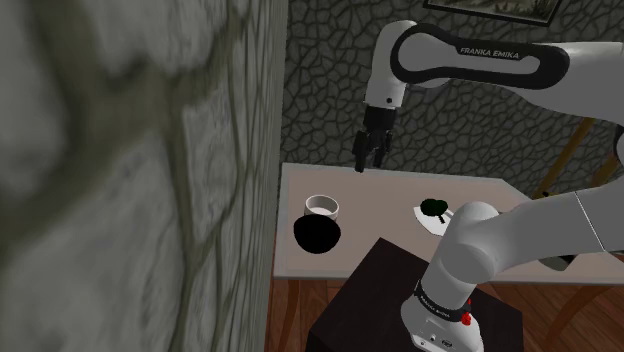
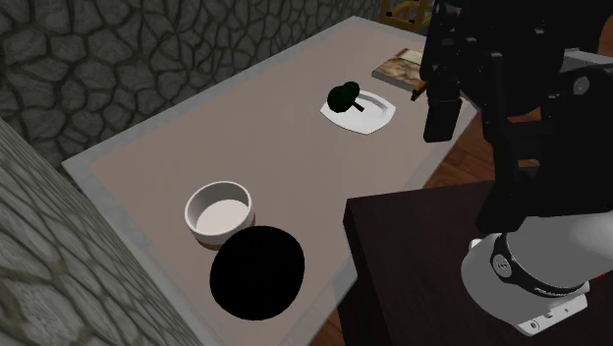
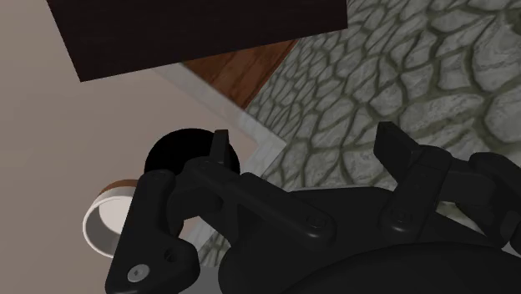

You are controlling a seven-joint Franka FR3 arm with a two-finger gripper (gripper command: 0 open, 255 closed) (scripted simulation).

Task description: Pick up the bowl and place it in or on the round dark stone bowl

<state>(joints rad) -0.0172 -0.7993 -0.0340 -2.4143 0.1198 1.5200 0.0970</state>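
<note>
White bowl [image 1: 322, 206] sat upright on pale table [image 1: 400, 190], just beside round black bowl [image 1: 318, 235], near table edge by stone wall [image 1: 330, 90]. Wooden floor [image 1: 300, 310] lay below. White plate [image 1: 436, 218] lay well apart. Gripper [image 1: 368, 158] hung high over table, fingers apart, clasping nothing. White bowl sat well below it, toward shoulder view's left. Arm [image 1: 470, 60] read "FRANKA EMIKA".

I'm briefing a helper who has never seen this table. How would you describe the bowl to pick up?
Find the pale table, then its end beside the cobbled stone wall. Two round bowls sit close together there: take the white bowl with a brown band round its base, not the all-black bowl beside it.
</note>
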